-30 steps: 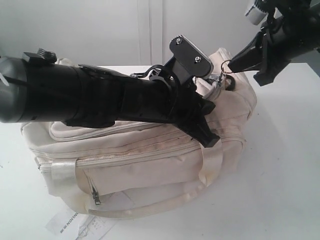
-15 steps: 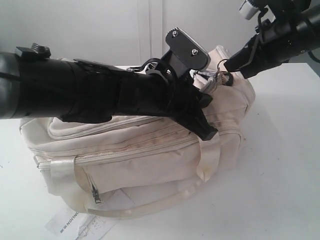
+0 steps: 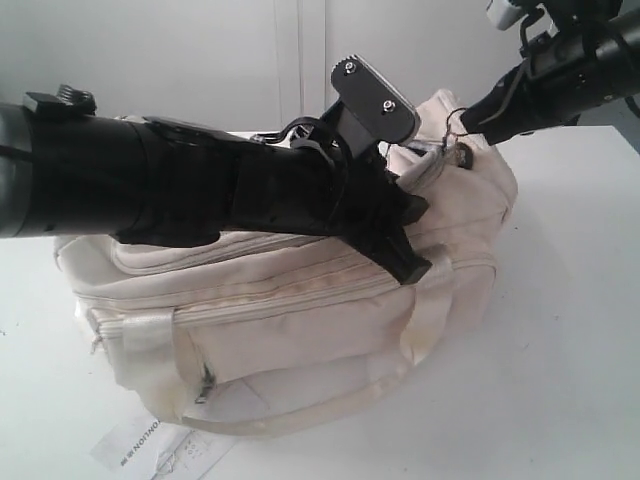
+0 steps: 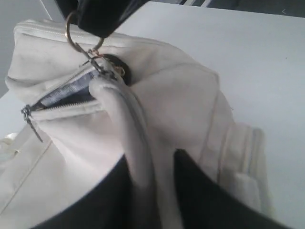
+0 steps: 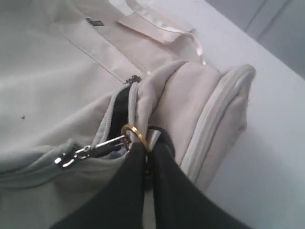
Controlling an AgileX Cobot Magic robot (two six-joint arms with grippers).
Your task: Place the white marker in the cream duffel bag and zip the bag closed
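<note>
Right wrist view gives you the right claw (image 5: 148, 145) clamped on the gold ring (image 5: 135, 135) of the zipper pull (image 5: 90, 151), at one end of the cream duffel bag (image 3: 300, 330); beside the pull the zip (image 5: 119, 107) gapes, dark inside. Your left claw (image 4: 152, 160) is pinched shut on a raised fold of the bag's fabric near that same end; the bag lies on the white table (image 3: 570, 330), a printed paper tag (image 3: 150, 445) just beside it.

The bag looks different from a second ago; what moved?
The right tool, shut on the zipper ring, lifted slightly, and the bag slid a little to the right. The left tool kept clamping a fold of the bag; the paper tag stayed put.
</note>
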